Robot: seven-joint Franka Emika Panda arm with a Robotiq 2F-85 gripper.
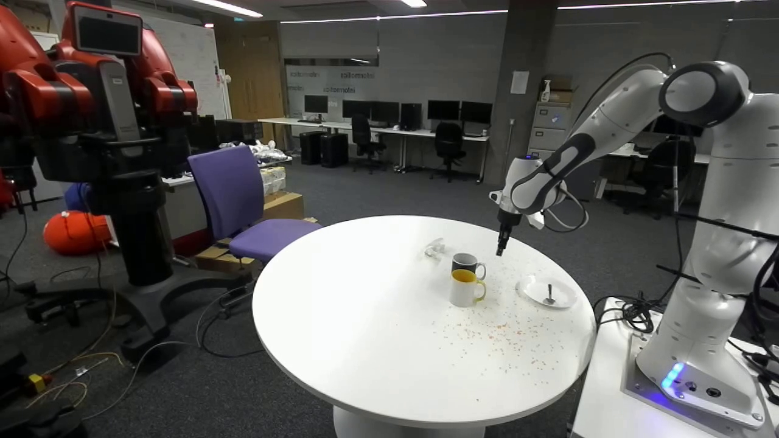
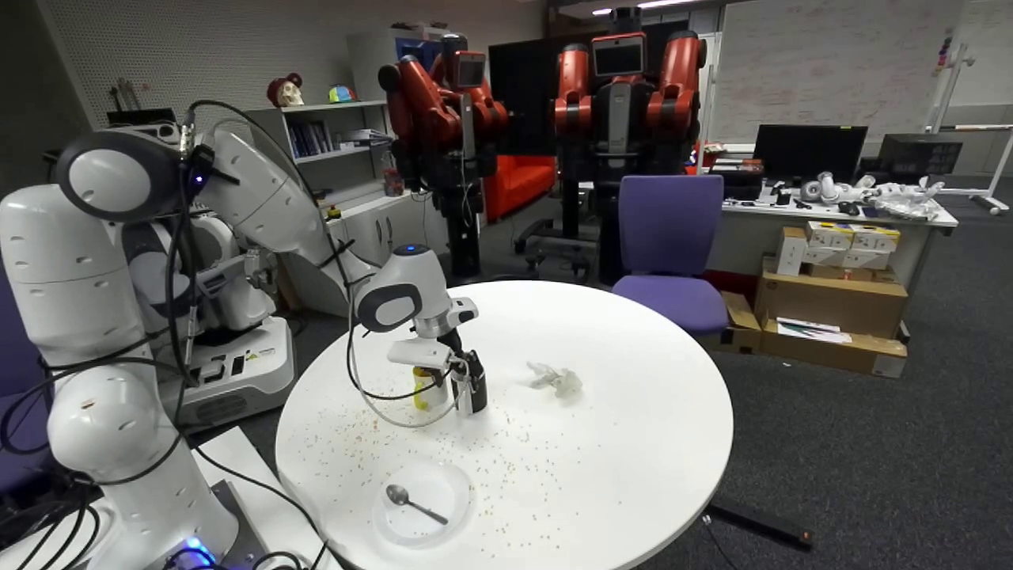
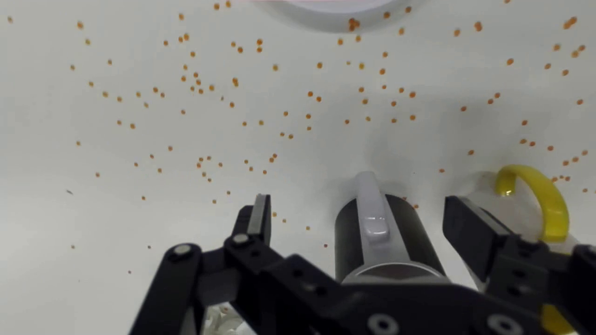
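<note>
Wrist view, 12 at top, clock centred between the fingertips. Gripper (image 3: 357, 211) unladen, fingers (image 3: 259, 218) spread. Black mug (image 3: 393, 237) shows in the gap toward 5, handle toward 12, seemingly untouched. I judge this a line-up on that mug; next calls for easing toward 5, then descending. White mug (image 3: 554, 209) near 3, partly behind a finger. Plate (image 3: 340, 5) at 12, past orange grains (image 3: 235, 82).

The black mug (image 3: 390, 249) is pale-handled and the white mug (image 1: 462, 293) yellow-handled.
</note>
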